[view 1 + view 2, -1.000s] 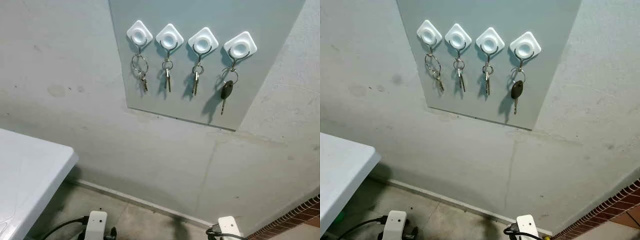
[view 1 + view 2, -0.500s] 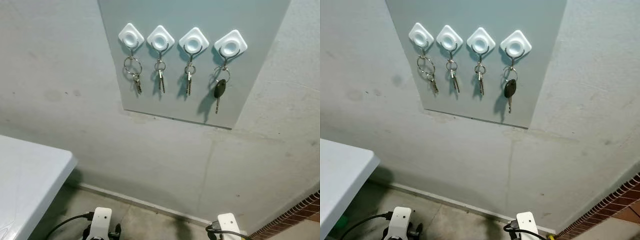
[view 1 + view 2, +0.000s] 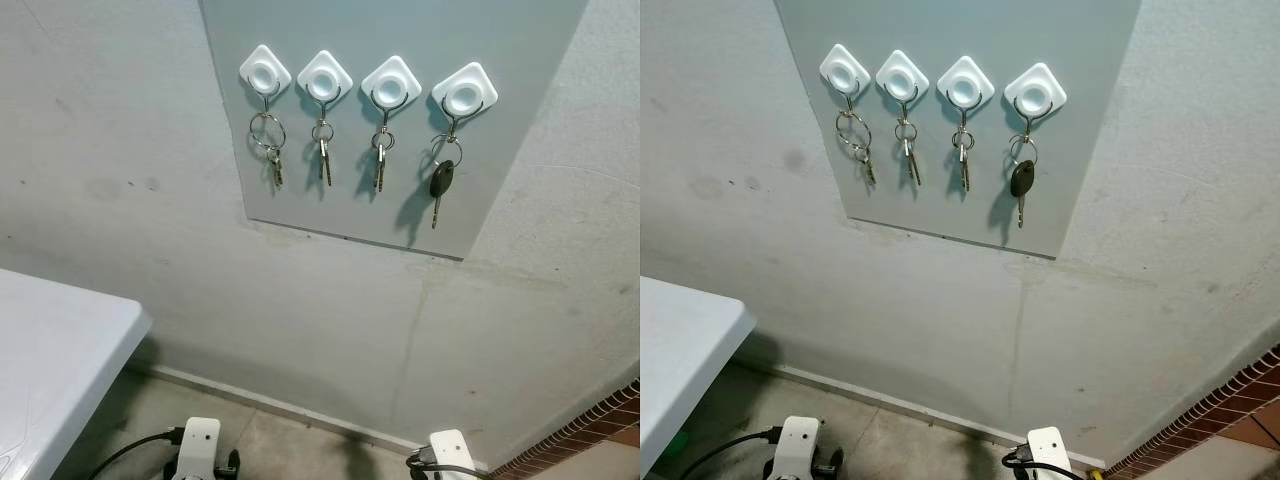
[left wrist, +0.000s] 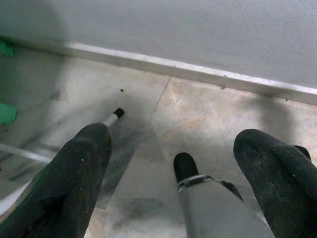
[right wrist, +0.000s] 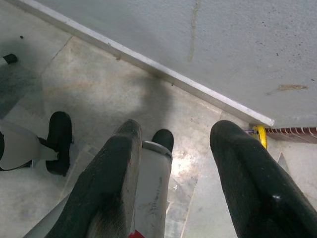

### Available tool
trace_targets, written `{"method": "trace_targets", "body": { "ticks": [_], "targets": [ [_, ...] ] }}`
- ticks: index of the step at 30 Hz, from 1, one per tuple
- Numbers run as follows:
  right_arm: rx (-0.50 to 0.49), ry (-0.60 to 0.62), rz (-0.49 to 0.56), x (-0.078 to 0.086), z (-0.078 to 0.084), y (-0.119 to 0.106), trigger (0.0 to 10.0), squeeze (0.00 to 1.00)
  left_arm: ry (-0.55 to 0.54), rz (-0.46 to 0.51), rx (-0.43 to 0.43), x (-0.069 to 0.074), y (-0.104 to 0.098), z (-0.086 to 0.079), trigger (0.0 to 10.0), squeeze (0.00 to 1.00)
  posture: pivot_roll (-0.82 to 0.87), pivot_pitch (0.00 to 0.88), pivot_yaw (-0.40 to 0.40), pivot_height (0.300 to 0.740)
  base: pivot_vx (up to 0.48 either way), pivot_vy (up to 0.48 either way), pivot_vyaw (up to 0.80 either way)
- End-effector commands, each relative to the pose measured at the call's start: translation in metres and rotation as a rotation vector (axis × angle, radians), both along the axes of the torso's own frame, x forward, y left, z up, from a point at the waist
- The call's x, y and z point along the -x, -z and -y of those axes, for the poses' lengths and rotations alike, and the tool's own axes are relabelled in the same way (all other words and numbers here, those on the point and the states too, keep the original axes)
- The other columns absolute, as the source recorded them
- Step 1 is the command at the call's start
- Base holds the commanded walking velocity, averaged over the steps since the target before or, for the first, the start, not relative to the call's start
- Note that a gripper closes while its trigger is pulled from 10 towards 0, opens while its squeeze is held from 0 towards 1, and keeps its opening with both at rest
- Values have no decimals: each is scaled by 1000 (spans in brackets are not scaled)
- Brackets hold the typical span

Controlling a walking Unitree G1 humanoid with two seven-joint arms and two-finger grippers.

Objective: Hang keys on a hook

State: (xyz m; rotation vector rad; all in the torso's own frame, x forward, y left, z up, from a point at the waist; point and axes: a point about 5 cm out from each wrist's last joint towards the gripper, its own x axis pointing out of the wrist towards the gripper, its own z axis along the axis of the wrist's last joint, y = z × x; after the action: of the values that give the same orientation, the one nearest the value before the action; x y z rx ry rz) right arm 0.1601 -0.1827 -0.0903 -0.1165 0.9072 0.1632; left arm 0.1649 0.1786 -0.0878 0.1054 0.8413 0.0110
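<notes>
Four white diamond-shaped hooks sit in a row on a grey panel (image 3: 400, 205) on the wall. Each one carries keys. The leftmost hook (image 3: 265, 72) holds a large ring with small keys (image 3: 270, 145). The two middle hooks each hold a pair of silver keys (image 3: 324, 155) (image 3: 380, 165). From the rightmost hook (image 3: 464, 93) hangs a black-headed key (image 3: 441, 182). Both arms hang low, far beneath the panel. My left gripper (image 4: 176, 141) is open over the floor, with nothing between its fingers. My right gripper (image 5: 178, 129) is likewise open and holds nothing.
A white table (image 3: 50, 350) juts in at the lower left. A brick edge (image 3: 590, 445) shows at the lower right. A pale baseboard (image 3: 290, 405) runs along the foot of the concrete wall, above the tiled floor. My feet stand close to the wall.
The whole picture has shifted a little, so the camera moved; the panel now looks slightly farther off. The keys and the hanging arms have not moved.
</notes>
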Motion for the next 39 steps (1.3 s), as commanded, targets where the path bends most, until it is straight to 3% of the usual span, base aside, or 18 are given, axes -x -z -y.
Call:
{"method": "trace_targets", "body": {
  "ticks": [1, 9, 39],
  "targets": [
    [-10, 15, -14, 2, 0, 1, 10000, 0, -11, -22, -9, 5, 2, -3, 10000, 0, -96, 49, 41, 740, 0, 0, 0],
    [-7, 13, -27, 4, 2, 2, 10000, 0, -19, -19, -8, 5, 2, -3, 10000, 0, -92, 45, 37, 740, 0, 0, 0],
    [16, -18, -42, 3, 6, 2, 10000, 0, -47, -37, -1, 7, 4, -2, 10000, 0, -80, 12, 9, 740, 0, 48, -756]
  ]
}}
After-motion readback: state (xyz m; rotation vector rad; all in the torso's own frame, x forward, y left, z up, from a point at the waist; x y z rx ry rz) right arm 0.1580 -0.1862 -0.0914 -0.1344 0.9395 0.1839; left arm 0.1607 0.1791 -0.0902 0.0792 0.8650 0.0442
